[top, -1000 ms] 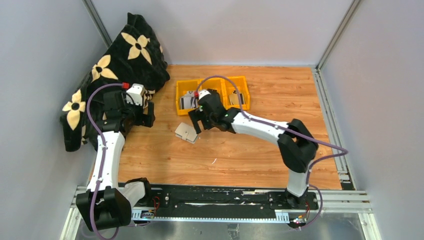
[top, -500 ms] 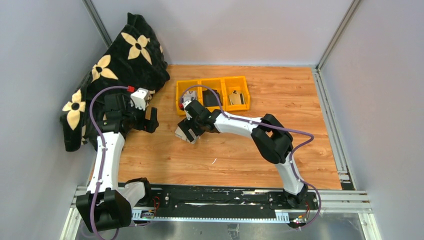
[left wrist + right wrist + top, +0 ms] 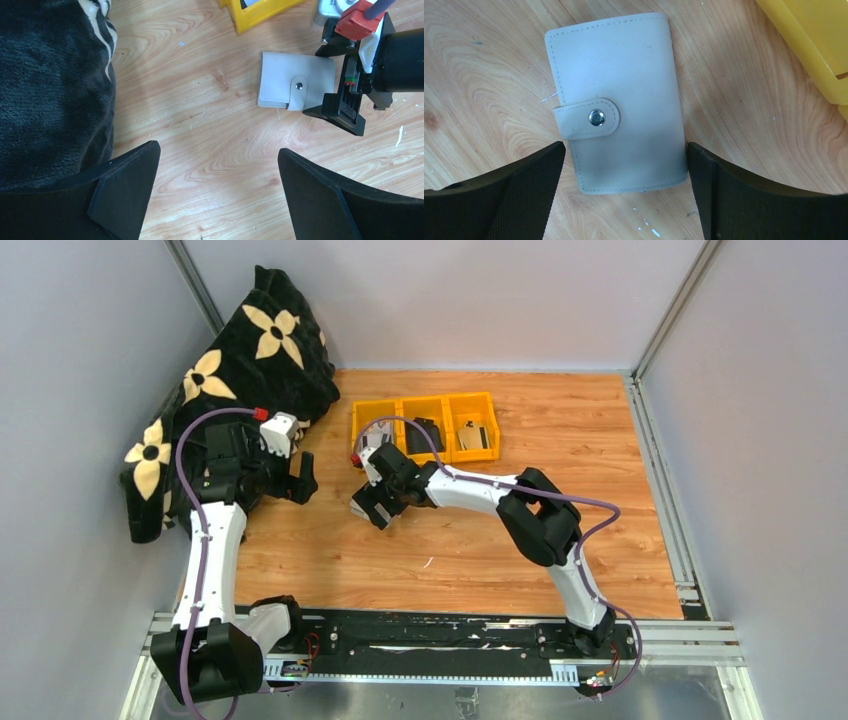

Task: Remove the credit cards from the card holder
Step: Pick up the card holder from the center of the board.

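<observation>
Right gripper (image 3: pixel 625 160) stands with its jaws spread wide and holds nothing; its two black fingers (image 3: pixel 514 195) come down on either side of the near end of the card holder (image 3: pixel 616 95), which lies between them. The right-hand finger sits just at the holder's edge, and contact there cannot be confirmed. The card holder is flat on the wooden table (image 3: pixel 500 540), closed, beige side up, with its tab (image 3: pixel 586 119) drawn across the front and fastened by a metal snap. In the overhead view the right gripper (image 3: pixel 378 502) covers most of the holder, so that only a pale corner (image 3: pixel 357 502) shows. The holder rests just in front of the left end of the yellow bins (image 3: pixel 425 398), close to them but not touching; a corner of the bins (image 3: pixel 814 45) shows at the edge of the right wrist view. The middle compartment holds a black item (image 3: pixel 425 433), and the right compartment holds a pale flat piece (image 3: pixel 477 435), too small to identify. Left gripper (image 3: pixel 218 150) is likewise open wide and empty, hanging over bare wood well apart from the card holder (image 3: pixel 295 87), with a black flower-patterned blanket (image 3: pixel 250 350) just beside it on its left.
</observation>
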You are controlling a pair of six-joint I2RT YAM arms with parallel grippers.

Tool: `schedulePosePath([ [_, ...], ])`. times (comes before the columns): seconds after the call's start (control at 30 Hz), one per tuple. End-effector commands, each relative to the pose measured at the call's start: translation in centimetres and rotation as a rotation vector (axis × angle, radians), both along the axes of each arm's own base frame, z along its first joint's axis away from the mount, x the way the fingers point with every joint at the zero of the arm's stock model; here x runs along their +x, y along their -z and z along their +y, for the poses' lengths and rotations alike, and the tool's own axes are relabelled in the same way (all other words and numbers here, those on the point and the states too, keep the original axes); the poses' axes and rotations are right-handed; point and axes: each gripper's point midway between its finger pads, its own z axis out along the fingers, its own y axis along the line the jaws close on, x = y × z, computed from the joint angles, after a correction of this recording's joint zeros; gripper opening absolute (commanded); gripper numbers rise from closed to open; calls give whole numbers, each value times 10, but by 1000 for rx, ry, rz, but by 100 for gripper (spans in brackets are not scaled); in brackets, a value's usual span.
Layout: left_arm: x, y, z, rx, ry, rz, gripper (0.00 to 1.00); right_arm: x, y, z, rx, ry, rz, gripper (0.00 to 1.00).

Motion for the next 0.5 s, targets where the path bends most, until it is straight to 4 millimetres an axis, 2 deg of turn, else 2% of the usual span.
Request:
schedulePosePath([
  [0.0,1,-11,-2,-9,14,-13,100,-18,21,-4,-48,-37,17,95],
  [0.07,1,-14,-3,-15,14,-14,100,-20,22,-4,-61,-39,-9,95],
  [0.33,1,-15,-6,-35,18,-8,100,-24,24,-13,-143,2,-187,79],
  [0.47,2,-17,-10,-64,24,-4,100,-24,13,-14,-123,26,-228,72],
])
